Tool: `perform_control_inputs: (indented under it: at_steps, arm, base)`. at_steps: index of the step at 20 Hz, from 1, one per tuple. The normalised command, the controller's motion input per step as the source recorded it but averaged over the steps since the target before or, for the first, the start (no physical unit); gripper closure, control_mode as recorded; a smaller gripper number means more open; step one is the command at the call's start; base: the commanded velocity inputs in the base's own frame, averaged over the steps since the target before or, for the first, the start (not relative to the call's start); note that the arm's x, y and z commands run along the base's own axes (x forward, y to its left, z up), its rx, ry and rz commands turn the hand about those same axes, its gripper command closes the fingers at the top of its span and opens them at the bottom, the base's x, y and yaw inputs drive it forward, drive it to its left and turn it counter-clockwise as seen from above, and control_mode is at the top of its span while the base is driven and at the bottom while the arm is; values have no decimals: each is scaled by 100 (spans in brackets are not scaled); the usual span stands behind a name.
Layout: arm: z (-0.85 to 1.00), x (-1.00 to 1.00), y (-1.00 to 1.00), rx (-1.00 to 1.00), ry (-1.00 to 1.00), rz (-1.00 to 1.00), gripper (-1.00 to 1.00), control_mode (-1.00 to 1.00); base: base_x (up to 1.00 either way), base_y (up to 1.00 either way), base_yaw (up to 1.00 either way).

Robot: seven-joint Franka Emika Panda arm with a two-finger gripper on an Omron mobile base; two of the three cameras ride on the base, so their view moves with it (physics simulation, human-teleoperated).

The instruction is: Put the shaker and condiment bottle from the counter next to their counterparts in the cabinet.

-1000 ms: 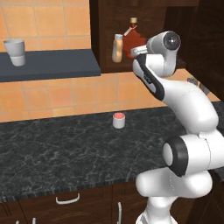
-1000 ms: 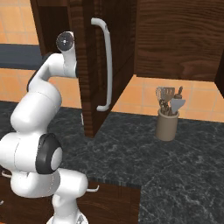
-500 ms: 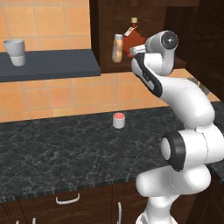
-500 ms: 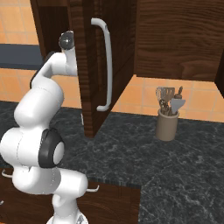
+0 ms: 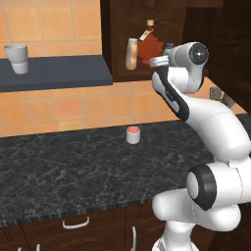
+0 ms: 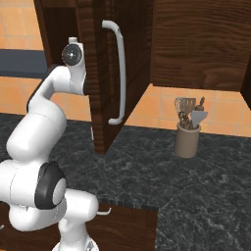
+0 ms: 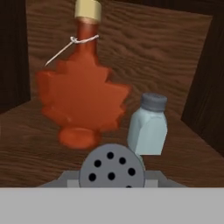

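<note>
Deep in the hand view, the dark red leaf-shaped bottle (image 7: 83, 103) and a pale blue-grey shaker (image 7: 148, 127) stand side by side on the cabinet (image 7: 35, 153) shelf. Right in front of the camera is the perforated grey cap of a second shaker (image 7: 111, 168), with my gripper (image 7: 111, 181) shut on it, just short of the standing shaker. In the left base view the tan condiment bottle (image 5: 131, 54) stands on the cabinet shelf left of the leaf bottle (image 5: 151, 46). My hand reaches into the recess, and a pale shaker (image 5: 168, 48) shows above it.
A short white jar with a red lid (image 5: 133, 135) stands on the black counter (image 5: 73, 166). A grey cup (image 5: 17, 58) rests on the blue-grey wall shelf (image 5: 59, 73). The open cabinet door (image 6: 105, 73) hangs close beside my arm. A utensil holder (image 6: 188, 135) stands at the right.
The arm's upper joint has sunk slightly and drifted a little to the right in the left base view. The grip has stayed shut.
</note>
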Motion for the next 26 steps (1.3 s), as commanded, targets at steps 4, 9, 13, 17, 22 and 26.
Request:
perform_control_inputs:
  at_steps: [4, 9, 13, 17, 22, 26]
  arm:
    - [-61, 0, 0, 0, 0, 0, 100, -100]
    - [-43, 15, -5, -1, 1, 0, -100, -100]
    - [-1, 48, -18, 2, 5, 0, -100, -100]
    - [0, 52, -4, 0, 7, 0, -100, -100]
    - [0, -1, 0, 0, 0, 0, -100, -100]
    - [0, -7, 0, 0, 0, 4, -100, -100]
  base:
    - [0, 0, 0]
    - [0, 0, 0]
    - [0, 0, 0]
    - [0, 0, 0]
    - [0, 0, 0]
    - [0, 0, 0]
